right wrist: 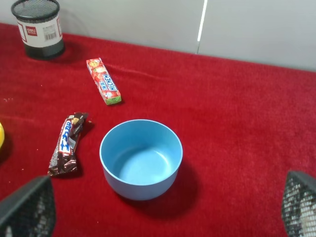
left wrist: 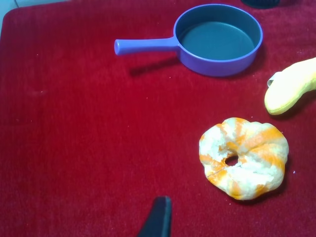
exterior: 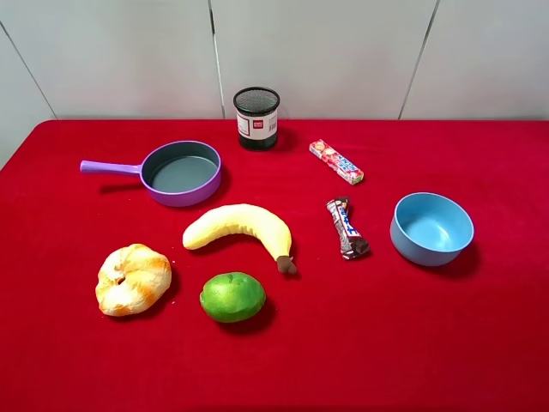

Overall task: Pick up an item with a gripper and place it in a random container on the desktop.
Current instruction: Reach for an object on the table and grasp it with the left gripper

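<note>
The green lime [exterior: 232,296] lies on the red desktop [exterior: 412,352] near the front, between the croissant and the banana's tip. It shows in neither wrist view. The black mesh cup [exterior: 256,118] with its white-and-red label stands upright at the back centre; it also shows in the right wrist view [right wrist: 38,28]. Neither gripper shows in the high view. My right gripper [right wrist: 165,200] is open and empty, its fingers [right wrist: 29,205] wide apart over the cloth in front of the blue bowl. Of my left gripper [left wrist: 158,217] only one black tip shows, near the croissant.
A purple-handled pan [exterior: 180,172] sits at the back left, a banana [exterior: 240,227] in the middle and a tan croissant [exterior: 132,279] at the front left. Two candy bars [exterior: 336,161] [exterior: 346,227] lie right of centre, beside a light-blue bowl [exterior: 431,228].
</note>
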